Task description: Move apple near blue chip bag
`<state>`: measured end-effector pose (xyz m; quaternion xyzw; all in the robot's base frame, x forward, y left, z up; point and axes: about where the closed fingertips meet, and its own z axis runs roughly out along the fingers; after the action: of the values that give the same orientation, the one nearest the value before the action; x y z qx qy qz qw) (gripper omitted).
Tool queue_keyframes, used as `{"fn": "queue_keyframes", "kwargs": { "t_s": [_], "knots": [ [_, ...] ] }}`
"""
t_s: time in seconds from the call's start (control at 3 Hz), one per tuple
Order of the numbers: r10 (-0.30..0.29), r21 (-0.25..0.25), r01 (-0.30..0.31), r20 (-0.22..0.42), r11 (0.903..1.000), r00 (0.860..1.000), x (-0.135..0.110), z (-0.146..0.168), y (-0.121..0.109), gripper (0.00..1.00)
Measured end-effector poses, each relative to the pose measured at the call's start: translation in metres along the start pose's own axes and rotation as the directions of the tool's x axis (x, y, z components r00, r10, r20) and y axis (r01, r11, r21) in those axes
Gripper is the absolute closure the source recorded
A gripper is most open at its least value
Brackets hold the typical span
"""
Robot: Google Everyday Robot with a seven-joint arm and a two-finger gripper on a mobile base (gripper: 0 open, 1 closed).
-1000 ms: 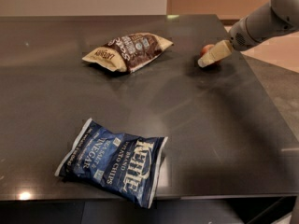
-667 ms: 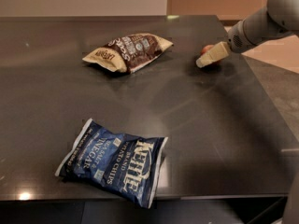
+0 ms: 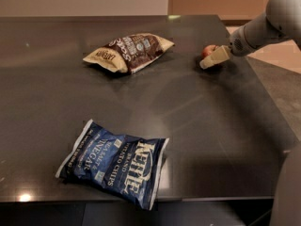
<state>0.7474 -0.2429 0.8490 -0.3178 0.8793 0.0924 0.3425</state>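
Note:
The apple (image 3: 208, 50), small and red, sits on the dark table (image 3: 188, 107) at the far right, partly covered by my gripper. My gripper (image 3: 208, 60) reaches in from the right on its grey arm, and its tan tip lies right at the apple's near side. The blue chip bag (image 3: 114, 164), dark blue with white "Kettle" lettering, lies flat near the table's front edge, left of centre and far from the apple.
A brown and tan chip bag (image 3: 130, 51) lies at the back centre, left of the apple. The table's right edge (image 3: 273, 102) runs close behind the gripper. Part of the robot's grey body (image 3: 287, 192) shows at the lower right.

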Motion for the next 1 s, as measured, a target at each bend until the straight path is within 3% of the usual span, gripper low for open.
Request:
{"fn": "queue_keyframes", "kwargs": {
  "t_s": [0.67, 1.0],
  "knots": [
    [-0.006, -0.012, 0.006, -0.001, 0.9999, 1.000, -0.001, -0.003, 0.001, 0.63],
    [-0.062, -0.049, 0.061, -0.018, 0.9969, 0.998, -0.002, -0.010, 0.022, 0.87]
  ]
}}
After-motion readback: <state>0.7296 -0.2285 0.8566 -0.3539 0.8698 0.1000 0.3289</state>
